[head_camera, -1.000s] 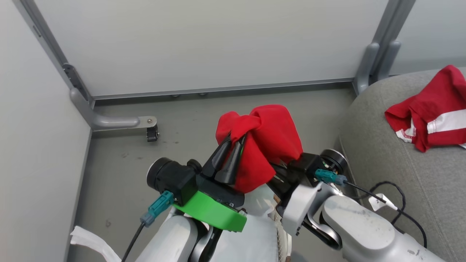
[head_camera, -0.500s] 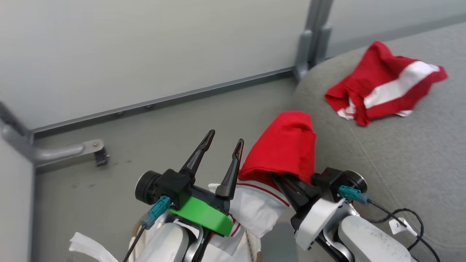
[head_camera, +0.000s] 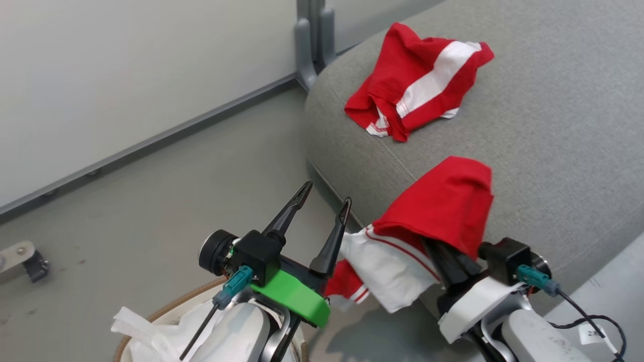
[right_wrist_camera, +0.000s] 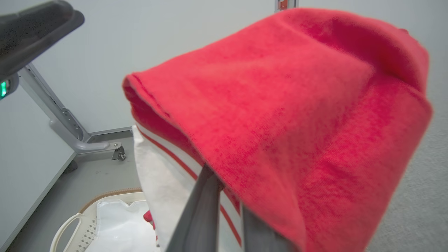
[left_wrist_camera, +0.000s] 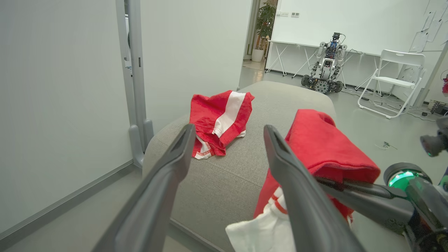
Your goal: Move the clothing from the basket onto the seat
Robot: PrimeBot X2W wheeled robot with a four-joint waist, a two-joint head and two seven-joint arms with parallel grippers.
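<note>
While red garment [head_camera: 448, 201] is clamped between closed fingers of right gripper [head_camera: 436, 251], it is held draped over them at near edge of seat [head_camera: 553, 125], white part hanging down. Left gripper [head_camera: 327, 193] is noted empty, fingers wide apart, just beside hanging part. Second garment [head_camera: 417, 83] is laid crumpled on seat. Basket [head_camera: 166, 309] is seen under left arm.
</note>
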